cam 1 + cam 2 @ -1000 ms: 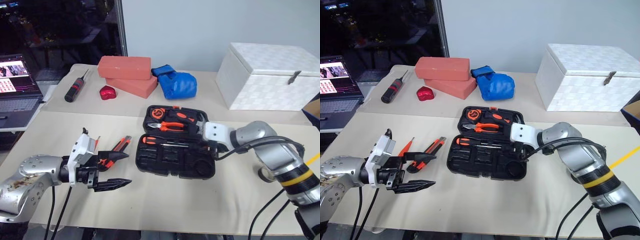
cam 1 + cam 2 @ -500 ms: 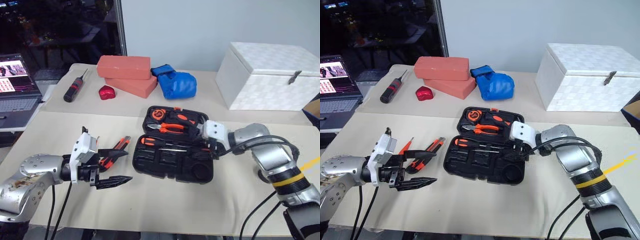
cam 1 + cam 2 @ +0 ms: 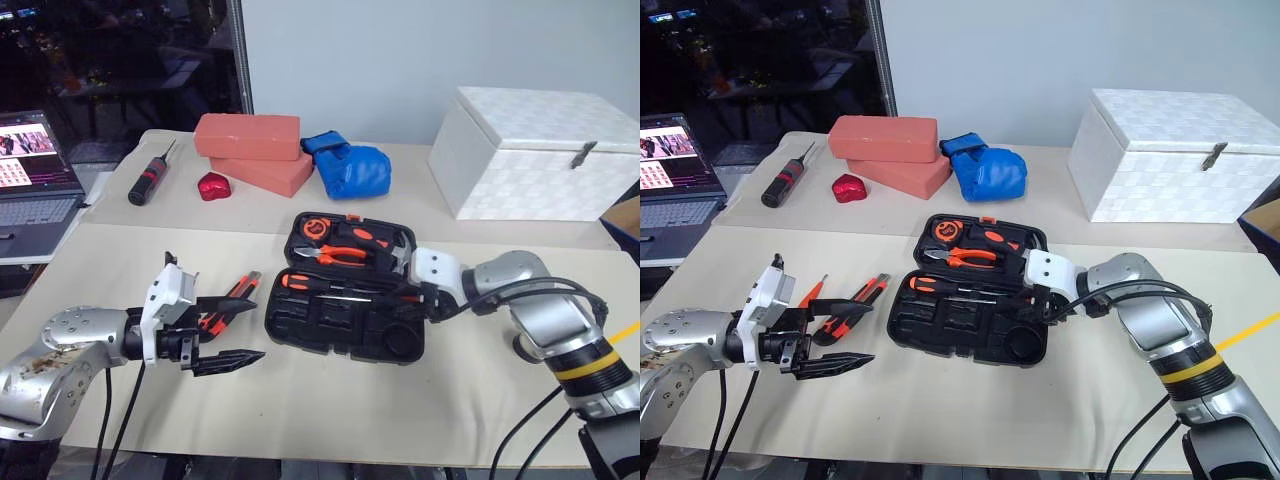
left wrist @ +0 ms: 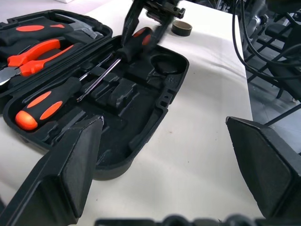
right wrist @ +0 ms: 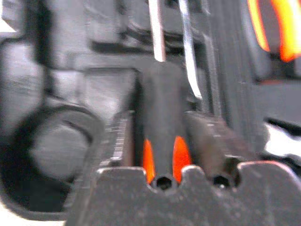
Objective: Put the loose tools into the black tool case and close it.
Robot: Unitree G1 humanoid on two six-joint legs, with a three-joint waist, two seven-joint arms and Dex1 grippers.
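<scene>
Screwdriver between right end effector fingers

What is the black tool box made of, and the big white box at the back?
The black tool case looks like hard moulded plastic with a matte finish: its inside is shaped into tool recesses. The big white lidded box shows a woven, checkered pattern and a small metal-looking clasp; whether it is covered card, wood or faux leather is hard to tell.

Both head views look forward and down over the black tool case from well back, the left wrist view faces it low from its left side, and the right wrist view sits close above its inside, all sharing its open lower half.
</scene>
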